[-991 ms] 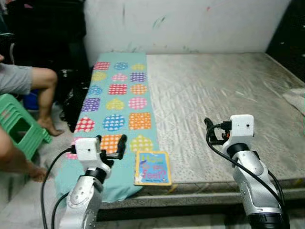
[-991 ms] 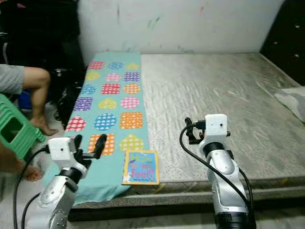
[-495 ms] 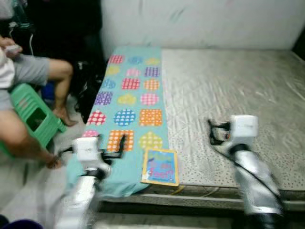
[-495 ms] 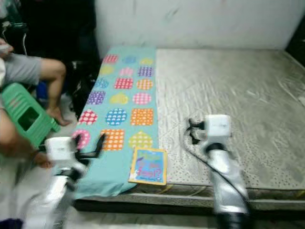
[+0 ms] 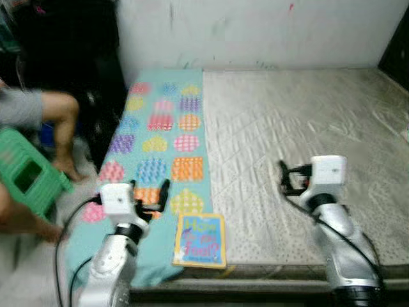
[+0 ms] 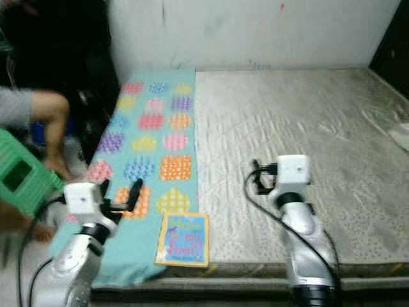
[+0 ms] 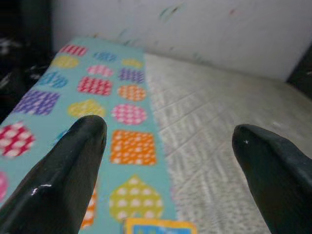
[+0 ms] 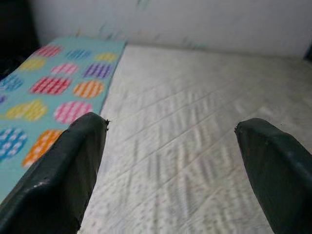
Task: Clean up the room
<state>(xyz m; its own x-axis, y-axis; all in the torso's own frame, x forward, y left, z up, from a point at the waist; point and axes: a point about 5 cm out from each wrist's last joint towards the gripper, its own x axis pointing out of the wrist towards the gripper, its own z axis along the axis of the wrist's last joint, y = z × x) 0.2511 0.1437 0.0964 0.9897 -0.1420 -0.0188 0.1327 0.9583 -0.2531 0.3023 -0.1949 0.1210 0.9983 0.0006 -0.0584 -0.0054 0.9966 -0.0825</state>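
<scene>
Hands came first: the left hand (image 5: 148,195) hovered with its two black fingers spread wide and nothing between them, and the right hand (image 5: 285,178) was raised over the bed (image 5: 300,128), also wide open and empty as its wrist view showed. Just ahead of the left hand and a little to its right lay the picture book (image 5: 200,239), flat on the near edge of the patterned teal cloth (image 5: 156,137), close to the bed's edge. Compared with half a second earlier the whole view had swung back and was still moving, so the camera had turned; the book lay where it was. That probably meant the approach was nearly over and the book remained to be picked up. A person's leg (image 5: 61,121) and a green stool (image 5: 25,179) stood off beyond the left hand.
</scene>
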